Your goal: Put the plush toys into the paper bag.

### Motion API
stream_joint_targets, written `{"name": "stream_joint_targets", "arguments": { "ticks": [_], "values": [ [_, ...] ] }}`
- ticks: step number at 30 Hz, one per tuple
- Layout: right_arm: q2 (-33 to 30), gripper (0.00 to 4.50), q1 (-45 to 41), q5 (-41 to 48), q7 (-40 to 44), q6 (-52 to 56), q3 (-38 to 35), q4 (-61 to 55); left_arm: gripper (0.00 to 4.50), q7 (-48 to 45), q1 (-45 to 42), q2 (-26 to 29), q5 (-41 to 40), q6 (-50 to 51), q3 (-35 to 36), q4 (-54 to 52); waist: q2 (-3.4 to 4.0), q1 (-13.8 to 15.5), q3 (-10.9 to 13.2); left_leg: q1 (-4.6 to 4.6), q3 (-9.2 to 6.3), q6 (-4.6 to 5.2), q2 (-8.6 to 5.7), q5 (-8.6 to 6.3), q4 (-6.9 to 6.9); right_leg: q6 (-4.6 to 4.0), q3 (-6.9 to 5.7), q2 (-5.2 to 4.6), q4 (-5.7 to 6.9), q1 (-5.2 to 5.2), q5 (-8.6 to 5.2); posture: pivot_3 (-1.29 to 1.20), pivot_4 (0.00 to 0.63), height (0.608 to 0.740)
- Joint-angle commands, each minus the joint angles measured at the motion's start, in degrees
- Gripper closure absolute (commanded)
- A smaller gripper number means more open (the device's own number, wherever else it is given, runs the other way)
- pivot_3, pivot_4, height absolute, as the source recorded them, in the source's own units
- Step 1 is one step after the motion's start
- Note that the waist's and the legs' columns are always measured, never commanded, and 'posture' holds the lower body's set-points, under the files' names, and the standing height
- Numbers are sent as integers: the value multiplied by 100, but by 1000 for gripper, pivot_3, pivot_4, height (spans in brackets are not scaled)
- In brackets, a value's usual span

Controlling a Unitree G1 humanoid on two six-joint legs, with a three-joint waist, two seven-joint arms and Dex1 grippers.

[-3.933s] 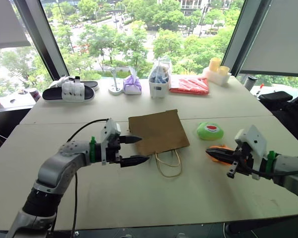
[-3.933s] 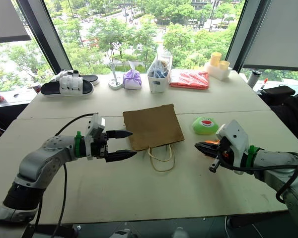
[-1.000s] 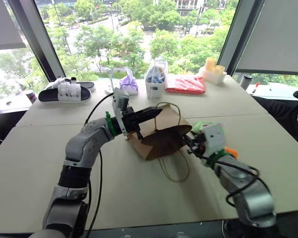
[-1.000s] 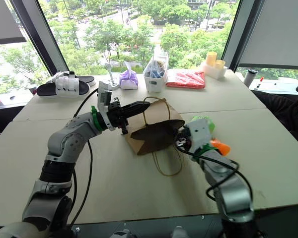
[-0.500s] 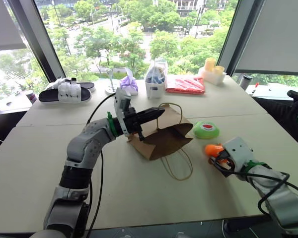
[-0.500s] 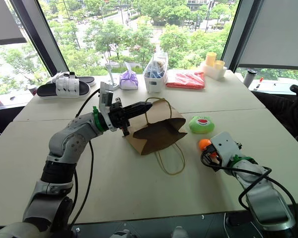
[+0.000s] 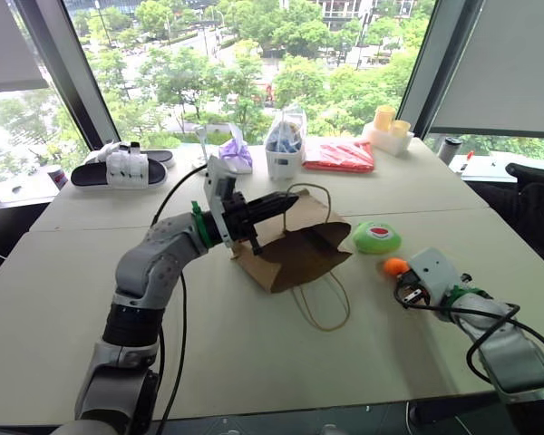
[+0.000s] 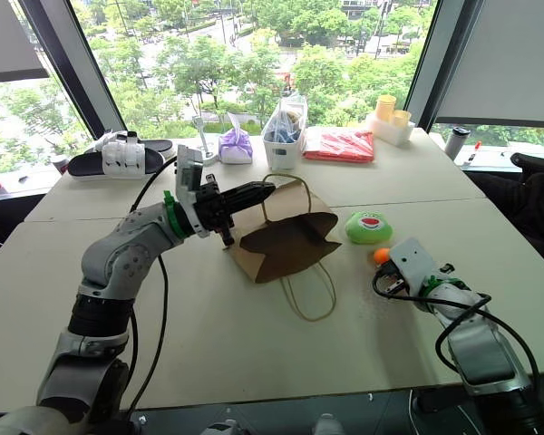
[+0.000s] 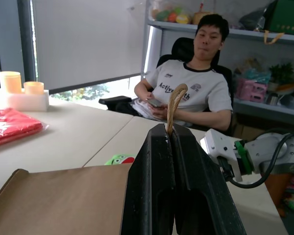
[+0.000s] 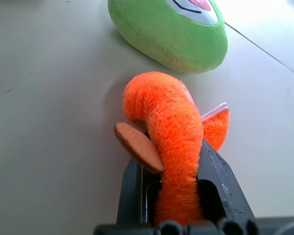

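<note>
The brown kraft paper bag is held open by its cord handle in the closed left tool. The small orange plush toy is gripped by the right tool; the round lime-green plush toy remains on the surface, unbagged.

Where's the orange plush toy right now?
The orange plush toy is clamped in the right gripper on the table's right side, just in front of the green plush toy.

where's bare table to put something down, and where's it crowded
Free: the wide near table in front of the paper bag, and the stretch behind the green plush toy. Crowded: the window edge, from sandal to red packet.
</note>
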Motion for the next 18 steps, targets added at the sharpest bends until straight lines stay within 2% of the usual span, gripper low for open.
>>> {"name": "stream_joint_targets", "arguments": {
  "ticks": [1,4,9,13,18],
  "values": [
    [486,4457,-360,1247,279,888,-684,-1384,4500,74,-65,36,-334,192,259,-213,2,-27,0,0,-5,0,1,0,-1,0,-1,1,0,0,0,0,150,740],
    [619,4457,-511,1812,426,1534,-629,-2133,4500,125,-80,6,-348,216,255,-191,3,-16,0,3,-20,0,4,0,-3,0,0,3,2,-3,0,0,150,740],
    [1161,4457,-907,1903,77,1829,410,-2320,4500,200,-182,-69,-463,317,235,-196,-1,9,0,-1,-21,0,0,0,1,0,-4,1,-4,3,0,0,150,740],
    [1786,4457,-1353,1533,-234,1383,1259,-1653,4500,264,-204,-143,-595,448,227,-303,0,-16,0,0,-20,-2,0,1,0,0,-3,1,0,-2,0,0,150,740],
    [2371,4457,-2030,1127,-332,552,1738,-314,4500,453,-117,-250,-808,650,201,-586,0,-26,0,0,-21,-37,0,21,-3,-1,-2,2,3,-9,0,0,150,740]
  ]
}}
